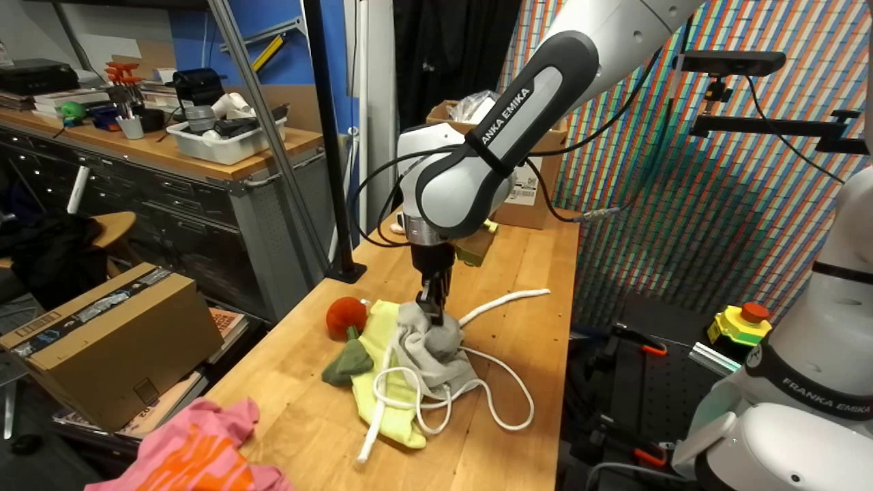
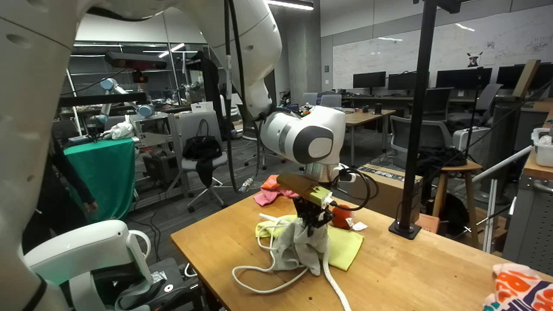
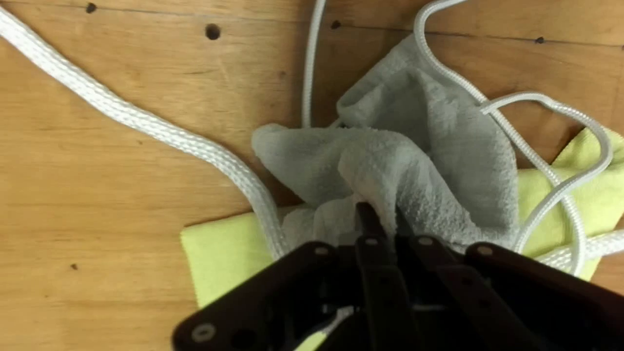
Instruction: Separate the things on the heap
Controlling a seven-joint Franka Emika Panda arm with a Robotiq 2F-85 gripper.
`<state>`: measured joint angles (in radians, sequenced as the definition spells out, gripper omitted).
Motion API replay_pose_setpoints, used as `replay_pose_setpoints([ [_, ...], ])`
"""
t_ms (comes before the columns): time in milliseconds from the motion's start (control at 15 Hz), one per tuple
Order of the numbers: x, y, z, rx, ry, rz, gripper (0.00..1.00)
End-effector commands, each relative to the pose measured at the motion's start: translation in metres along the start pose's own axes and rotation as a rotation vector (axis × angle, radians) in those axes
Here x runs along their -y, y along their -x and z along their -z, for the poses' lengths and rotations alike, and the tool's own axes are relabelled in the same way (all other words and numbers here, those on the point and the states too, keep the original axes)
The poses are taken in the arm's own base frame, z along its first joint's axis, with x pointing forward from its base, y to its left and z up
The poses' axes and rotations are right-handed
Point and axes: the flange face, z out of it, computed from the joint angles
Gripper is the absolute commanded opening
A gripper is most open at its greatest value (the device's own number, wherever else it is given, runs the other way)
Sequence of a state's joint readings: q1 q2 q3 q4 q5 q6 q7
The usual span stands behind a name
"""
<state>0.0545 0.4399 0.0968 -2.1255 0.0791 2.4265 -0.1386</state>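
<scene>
in an exterior view, white tub (image 1: 222, 149) is holding mixed stuff; green lump (image 1: 349, 363) by yellow cloth (image 1: 395, 419) is showing only here. in an exterior view, monitors (image 2: 369, 80) are showing only here. in wrist view, claw (image 3: 383, 214) is clamping gray cloth (image 3: 468, 165), lying partly over yellow cloth, touching white rope (image 3: 131, 117).

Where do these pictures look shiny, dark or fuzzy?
In an exterior view, the whiteboard carries small bright streaks of glare, and the ceiling lamp glows white; in the wrist view, the claw looks nearly black and a little soft, while the thick white rope shows its weave clearly.
</scene>
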Motion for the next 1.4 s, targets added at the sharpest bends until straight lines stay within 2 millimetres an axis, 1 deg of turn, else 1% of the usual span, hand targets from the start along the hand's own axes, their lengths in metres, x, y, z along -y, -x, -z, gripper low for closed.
replay_pose_setpoints([
  [0, -0.025, 0.009, 0.036, -0.025, 0.036, -0.081, 0.06],
  [200, -0.045, 0.015, 0.063, -0.073, 0.045, -0.143, 0.06],
  [533, -0.073, 0.023, 0.107, -0.159, 0.076, -0.251, 0.06],
  [733, -0.095, 0.034, 0.128, -0.198, 0.103, -0.343, 0.06],
  [1067, -0.135, 0.060, 0.150, -0.226, 0.123, -0.506, 0.06],
  [1333, -0.162, 0.081, 0.159, -0.242, 0.147, -0.633, 0.06],
])
